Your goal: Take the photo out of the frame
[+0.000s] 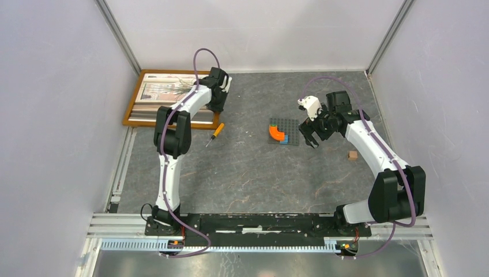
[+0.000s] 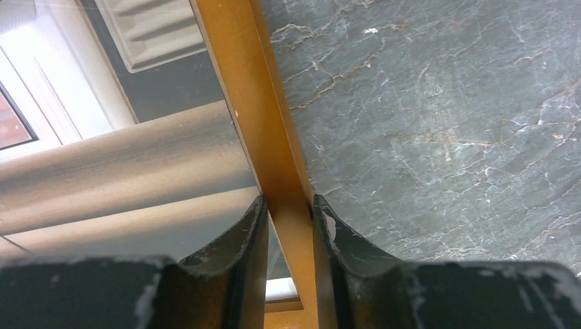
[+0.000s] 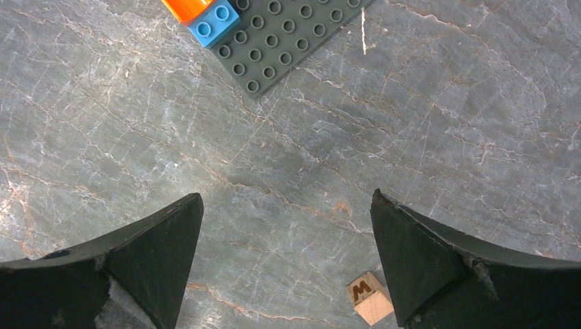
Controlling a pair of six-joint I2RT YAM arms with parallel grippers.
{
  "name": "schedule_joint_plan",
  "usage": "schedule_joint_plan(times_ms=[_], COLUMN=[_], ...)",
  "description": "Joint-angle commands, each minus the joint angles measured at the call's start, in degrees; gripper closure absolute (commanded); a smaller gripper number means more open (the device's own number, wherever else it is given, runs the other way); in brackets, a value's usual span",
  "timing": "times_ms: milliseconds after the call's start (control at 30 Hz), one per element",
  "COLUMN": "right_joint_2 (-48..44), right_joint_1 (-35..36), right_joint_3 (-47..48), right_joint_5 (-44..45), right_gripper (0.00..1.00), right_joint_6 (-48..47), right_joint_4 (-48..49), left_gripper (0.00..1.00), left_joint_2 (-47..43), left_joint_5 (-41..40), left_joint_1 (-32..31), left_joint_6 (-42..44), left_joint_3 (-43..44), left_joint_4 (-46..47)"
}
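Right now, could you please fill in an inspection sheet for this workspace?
Surface: grey marbled table, no spills seen.
Job's things: frame lying flat in the far left corner; photo inside it.
Clutter: orange-handled screwdriver; grey baseplate carrying orange and blue bricks; wooden letter cube.
Grippers: left gripper fingers against both sides of the frame's moulding; right gripper open, empty, above bare table.
Cables: purple cable along each arm, no snag seen.
Surroundings: pale walls on three sides; metal rail at the near edge.
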Motion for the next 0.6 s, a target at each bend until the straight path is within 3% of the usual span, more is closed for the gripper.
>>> schedule_joint_plan(times_ms=[0,567], right_joint_2=[-0.90,-0.81], right_joint_1=[-0.10,-0.52], right_joint_3=[0.44,0.28], right_joint_5=[0.67,-1.26], right_gripper=[0.02,0.02], right_joint_6=[-0.55,0.05], right_joint_4=[0.51,1.34], left_gripper=[0.73,0.90], left_joint_2=[0.25,-8.98], left_joint_5=[2.55,5.66], left_joint_1=[-2.94,-12.56], left_joint_6=[-0.95,-0.17], left_joint_3=[-0.34,-17.20], left_joint_4=[-1.31,1.53])
